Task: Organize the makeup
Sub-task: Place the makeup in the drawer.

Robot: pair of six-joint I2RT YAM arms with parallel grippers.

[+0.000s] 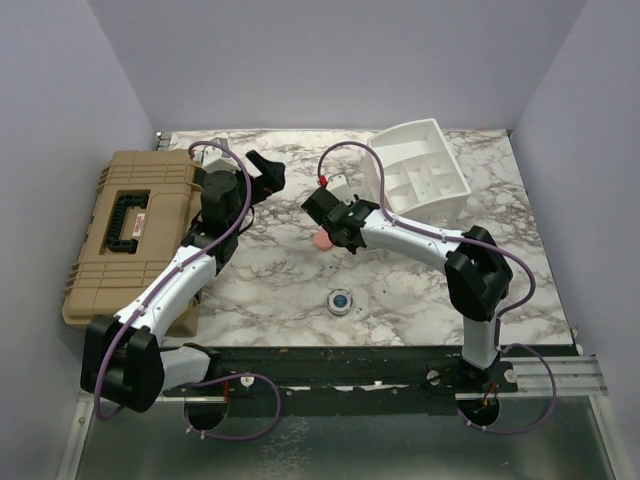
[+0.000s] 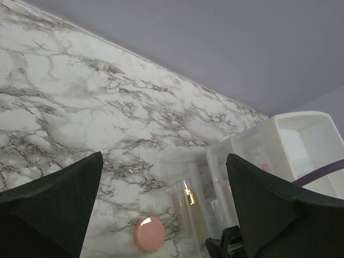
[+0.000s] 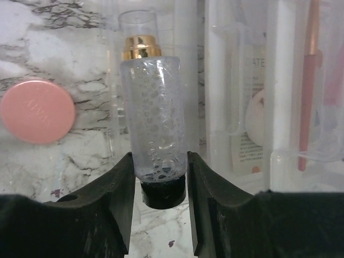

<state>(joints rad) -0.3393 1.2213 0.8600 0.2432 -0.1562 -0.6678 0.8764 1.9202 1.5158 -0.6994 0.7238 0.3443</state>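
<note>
Marble-look tabletop [image 1: 270, 290] with plain lavender walls [image 1: 330, 60] around it, tan hard case [image 1: 130, 235] on the left and the white organizer [image 1: 420, 170] tipped up at the far right.

The main thing is on the right. The right claw [image 3: 160, 161] is clamped on a clear bottle [image 3: 156, 113] full of little bubbles. The two fingers [image 3: 115, 188] squeeze it low on the body, right above its black base. The base end sits back in the claw toward the wrist, and most of the bottle sticks out past the fingertips. It looks centred between them with no slack on either side. Can't tell from these angles whether it's straight up or tilted.

The bottle's gold-collared end is over a clear holder [image 2: 185, 209] next to the white organizer. A cream sachet [image 3: 250, 126] sits in a compartment to the right of that.

The pink puff [image 3: 37, 111] is flat on the marble, off to the left of the held bottle and not touching the claw. From above it's just on the near side of the claw.

The blue compact [image 1: 341, 301] is on its own on the marble closer to the arm bases, well apart from both claws.

The left claw [image 2: 164, 158] is spread wide with nothing in it, over the marble near the case's far corner.
</note>
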